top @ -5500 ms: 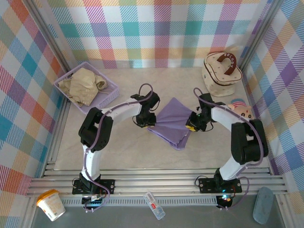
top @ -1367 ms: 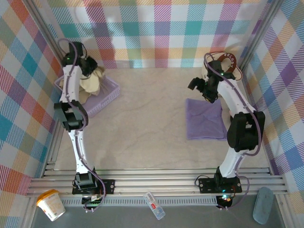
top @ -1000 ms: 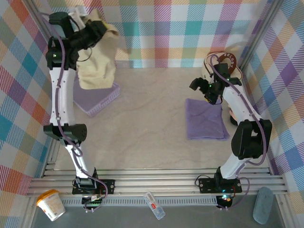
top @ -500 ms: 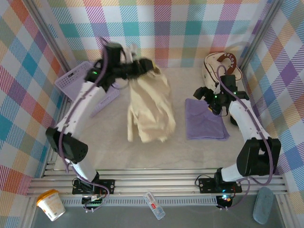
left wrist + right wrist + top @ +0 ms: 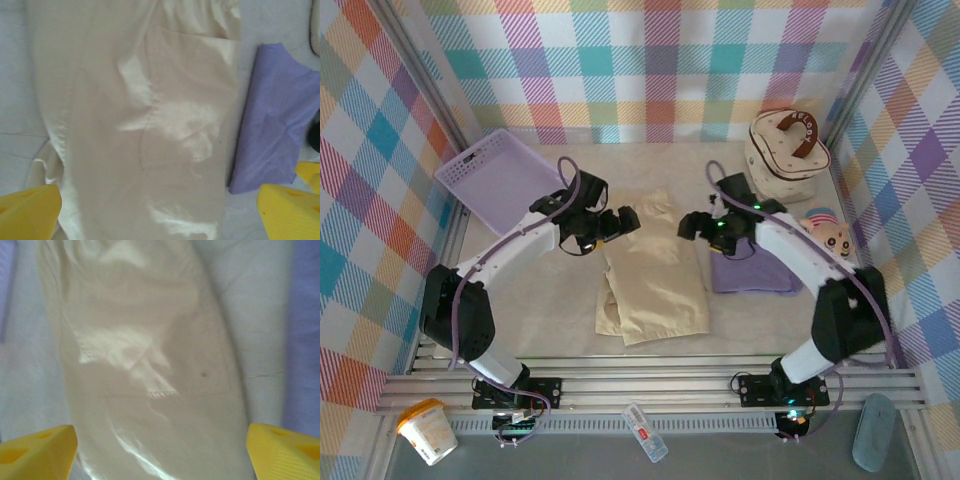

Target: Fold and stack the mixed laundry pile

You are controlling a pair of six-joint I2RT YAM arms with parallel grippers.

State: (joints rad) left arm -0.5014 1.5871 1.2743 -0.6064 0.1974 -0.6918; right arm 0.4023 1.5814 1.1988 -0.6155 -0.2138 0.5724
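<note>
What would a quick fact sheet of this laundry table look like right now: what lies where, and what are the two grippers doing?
Beige garment: spread flat at the table's middle
Purple T-shirt: folded, beside the beige garment on its right, partly under the right arm
Left gripper: open, holding nothing, over the beige garment's far edge
Right gripper: open, holding nothing, over that same edge
Basket: back left corner
Round case: back right corner
Stacking: not yet done; the garments lie side by side

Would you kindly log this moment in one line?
beige garment: flat, mid-table | purple shirt: folded, beside it | left gripper: open above garment | right gripper: open above garment
</note>
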